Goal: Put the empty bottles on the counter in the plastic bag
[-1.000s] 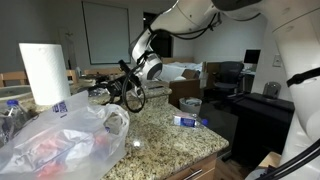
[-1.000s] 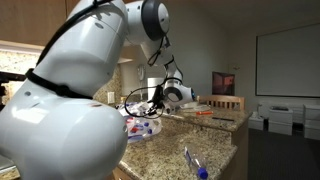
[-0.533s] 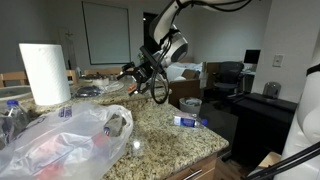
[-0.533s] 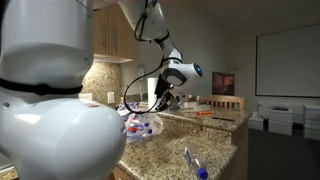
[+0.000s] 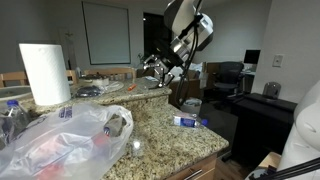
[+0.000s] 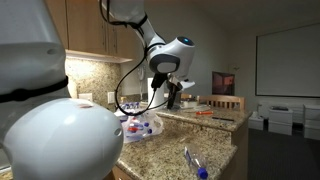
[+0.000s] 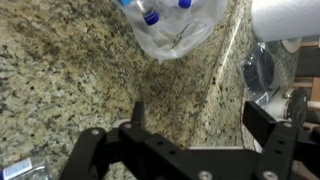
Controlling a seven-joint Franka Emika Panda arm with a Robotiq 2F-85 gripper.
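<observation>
Currently gripper [image 5: 165, 68] hangs high over the granite counter [image 5: 160, 140], jaws spread wide, nothing held. One empty bottle [image 5: 188, 121] lies on its side near the counter's edge, well apart from the plastic bag [image 5: 70, 135]. Risk: an off-centre descent nudges the bottle and it rolls off the edge. Second risk: bag is limp, mouth may fold shut at the drop

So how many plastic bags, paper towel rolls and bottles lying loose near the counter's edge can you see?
plastic bag: 1
paper towel roll: 1
loose bottle: 1
Total: 3
</observation>
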